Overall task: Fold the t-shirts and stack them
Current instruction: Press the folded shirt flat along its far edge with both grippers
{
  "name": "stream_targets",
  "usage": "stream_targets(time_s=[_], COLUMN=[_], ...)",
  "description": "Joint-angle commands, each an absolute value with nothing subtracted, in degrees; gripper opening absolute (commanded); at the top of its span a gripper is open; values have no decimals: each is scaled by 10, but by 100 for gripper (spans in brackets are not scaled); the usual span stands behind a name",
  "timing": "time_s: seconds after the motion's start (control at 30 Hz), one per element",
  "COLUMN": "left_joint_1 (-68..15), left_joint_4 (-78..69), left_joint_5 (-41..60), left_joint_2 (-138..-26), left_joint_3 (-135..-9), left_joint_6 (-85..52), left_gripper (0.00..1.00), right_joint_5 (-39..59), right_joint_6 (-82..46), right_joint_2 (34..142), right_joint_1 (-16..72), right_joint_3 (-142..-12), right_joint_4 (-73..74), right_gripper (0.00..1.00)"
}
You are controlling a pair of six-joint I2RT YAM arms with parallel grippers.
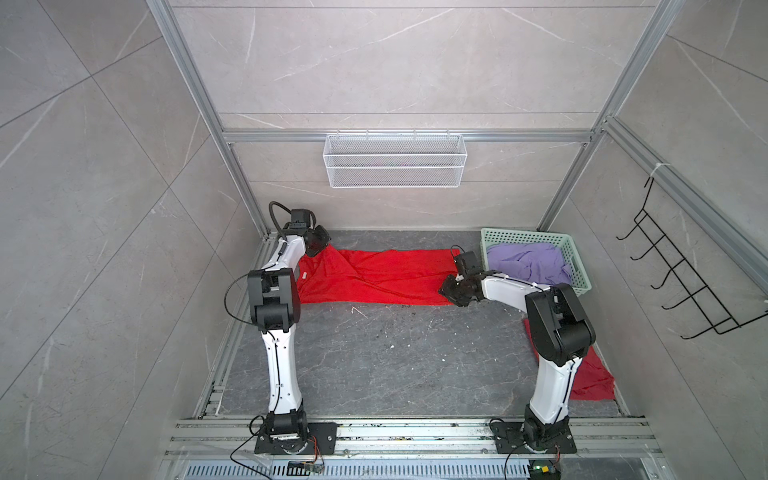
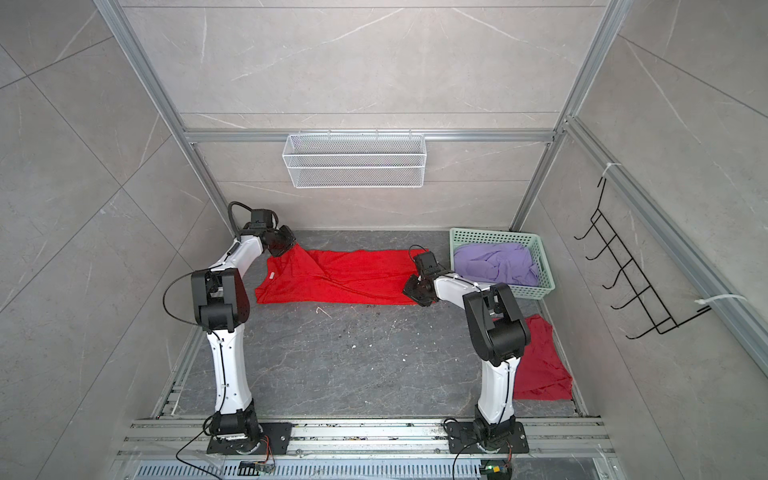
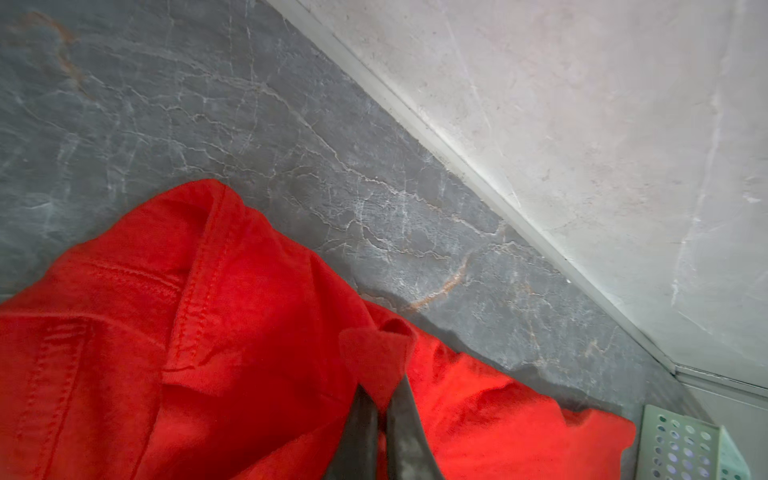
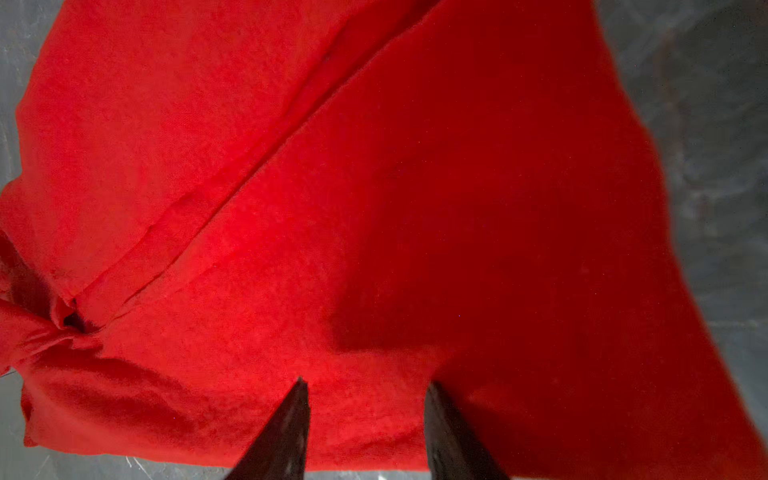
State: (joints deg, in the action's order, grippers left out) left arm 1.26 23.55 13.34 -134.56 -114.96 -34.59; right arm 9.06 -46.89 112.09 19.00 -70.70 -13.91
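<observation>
While both arms attend to one garment, findings run from the robot's side outward, all positions ref. the mint-green basket [image 1: 528,237].

1. Nearest: darker red t-shirt [image 2: 540,361]. Lies on the grey tabletop [image 1: 395,353], well nearer the robot than the basket, partly hidden behind the right arm. Not gripped.

2. Next: right gripper [image 4: 368,385]. Just beside the basket's near-left corner, over the basket end of the bright red t-shirt [image 1: 386,274]. Fingers parted, nothing between them. Whether the tips touch the cloth can't be told.

3. Bright red t-shirt: spread on the tabletop, long axis running straight away from the basket to the left, its closest edge just beside the basket. White neck label [image 1: 304,274] sits at the end away from the basket, so hem end judged to be the basket end. A raised crease [image 1: 374,286] runs diag. from one gripper toward the other.

4. Lavender t-shirt [image 1: 528,264]: crumpled inside the basket.

5. Farthest: left gripper [image 3: 380,384]. At the shirt corner most distant from the basket. Fingers clenched to a narrow slit on a peak of red cloth, which stands up off the tabletop.

Assessment: cloth lies directly under and ahead of the R fingers. R arm is nearer the hem and L arm has the opposite end. Next move prob. needs R to nip the hem corner so the pull follows the long axis and flattens the crease.
</observation>
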Motion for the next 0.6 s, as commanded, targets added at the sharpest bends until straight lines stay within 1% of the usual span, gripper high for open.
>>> stream_targets(time_s=[0.0, 0.03, 0.07, 0.13, 0.33, 0.57], left_joint_1=[14, 14, 14, 14, 14, 12], left_joint_4=[227, 228, 229, 231, 266, 255], left_joint_5=[124, 124, 121, 107, 76, 134], left_joint_2=[-1344, -1341, -1326, -1298, -1221, -1166], left_joint_3=[-1159, -1153, -1147, -1122, -1031, -906], left_joint_6=[-318, -313, -307, -294, -289, -338], left_gripper=[28, 36, 41, 47, 48, 46], right_joint_5=[79, 79, 79, 80, 77, 76], right_joint_6=[-473, -473, -473, -474, -477, -479], right_joint_2=[1128, 1128, 1127, 1127, 1124, 1120], right_joint_1=[189, 190, 189, 189, 189, 189], right_joint_3=[-701, -701, -701, -699, -690, -683], right_joint_4=[-161, -161, -161, -158, -155, -151], right_gripper=[47, 47, 47, 47, 47, 47])
